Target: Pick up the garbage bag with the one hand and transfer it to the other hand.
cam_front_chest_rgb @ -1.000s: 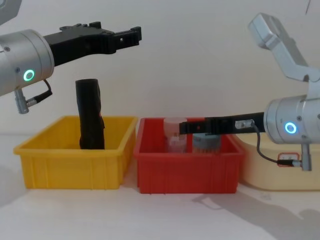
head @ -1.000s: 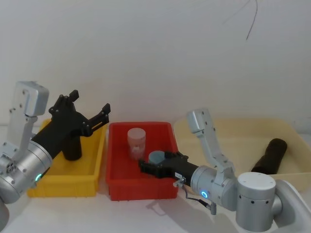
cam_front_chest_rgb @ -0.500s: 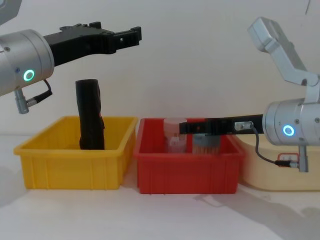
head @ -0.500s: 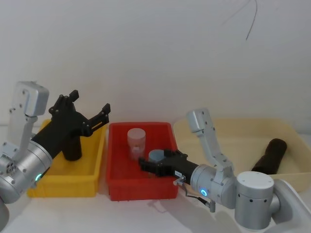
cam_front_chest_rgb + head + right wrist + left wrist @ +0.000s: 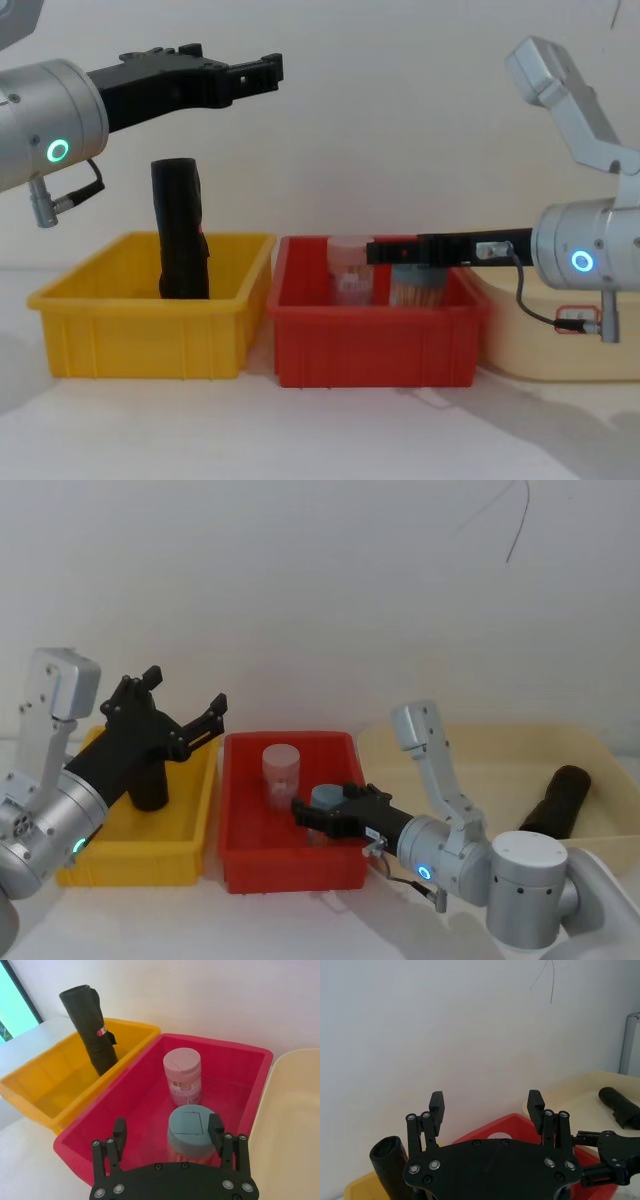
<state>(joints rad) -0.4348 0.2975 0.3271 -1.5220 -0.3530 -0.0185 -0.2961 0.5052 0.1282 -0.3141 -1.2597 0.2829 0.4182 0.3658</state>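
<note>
On my left I am seeing the garbage bag (image 5: 180, 230) standing on its end in the yellow bin (image 5: 150, 335), in the far half of it. It is showing as a black, slightly glossy roll of plastic film, a slim cylinder, nearly upright, with its top rising well above the bin walls. A pale band with a red mark is wrapping around its upper half, and a small loose flap is sticking out just below that. Nothing is gripping it.
</note>
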